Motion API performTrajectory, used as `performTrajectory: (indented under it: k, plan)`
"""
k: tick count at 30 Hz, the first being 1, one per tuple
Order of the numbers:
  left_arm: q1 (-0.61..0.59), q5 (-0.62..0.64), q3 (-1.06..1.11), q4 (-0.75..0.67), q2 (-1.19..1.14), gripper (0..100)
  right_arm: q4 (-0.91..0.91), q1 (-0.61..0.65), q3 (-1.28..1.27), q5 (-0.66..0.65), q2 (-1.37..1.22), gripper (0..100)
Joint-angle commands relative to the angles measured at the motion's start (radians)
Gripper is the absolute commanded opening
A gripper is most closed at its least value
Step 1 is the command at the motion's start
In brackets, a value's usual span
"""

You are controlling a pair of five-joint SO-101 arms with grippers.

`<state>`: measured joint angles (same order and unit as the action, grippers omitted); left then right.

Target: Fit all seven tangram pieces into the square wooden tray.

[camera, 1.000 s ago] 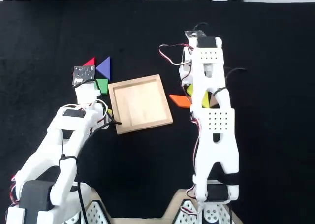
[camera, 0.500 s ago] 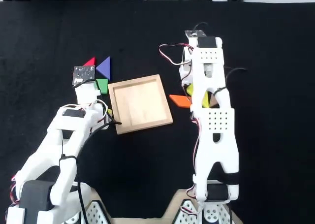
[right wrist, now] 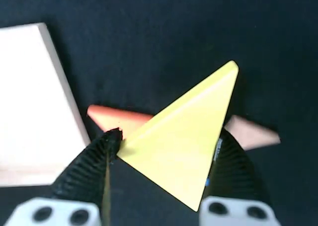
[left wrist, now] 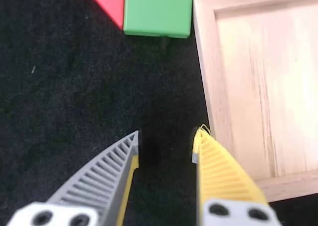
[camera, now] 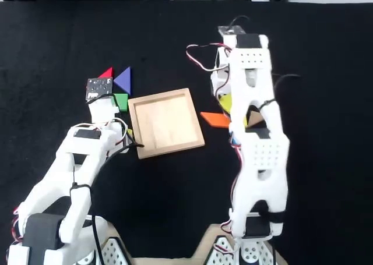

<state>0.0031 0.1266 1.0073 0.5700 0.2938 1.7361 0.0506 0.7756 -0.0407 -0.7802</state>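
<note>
The square wooden tray (camera: 166,123) is seen left of centre in the high view, on the black table (camera: 326,73). A yellow triangle (right wrist: 186,131) is gripped by the right hand (right wrist: 168,137), right of centre, near an orange piece (camera: 213,119). The left hand (left wrist: 166,141) is held open just beside the tray's rim. A green piece (camera: 121,101), a red piece (camera: 106,73) and a blue piece (camera: 123,78) are grouped at the tray's upper left.
</note>
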Motion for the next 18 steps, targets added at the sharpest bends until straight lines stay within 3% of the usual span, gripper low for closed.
performTrajectory:
  k: [1, 7, 11, 15, 18]
  plan:
    - [0.008, 0.000, -0.018, -0.012, 0.005, 18, 0.028, 0.014, -0.130, 0.069, 0.240, 13.4]
    - [-0.030, 0.009, -0.013, -0.003, 0.015, 18, 0.023, 0.164, -0.311, 0.150, 0.417, 13.4]
    - [-0.111, 0.127, -0.015, -0.003, 0.015, 18, 0.020, 0.273, -0.343, 0.222, 0.424, 13.4]
    - [-0.186, 0.192, -0.018, -0.003, 0.015, 18, -0.017, 0.307, -0.341, 0.315, 0.424, 12.9]
    - [-0.236, 0.247, -0.021, -0.003, 0.015, 18, -0.041, 0.308, -0.343, 0.404, 0.424, 4.7]
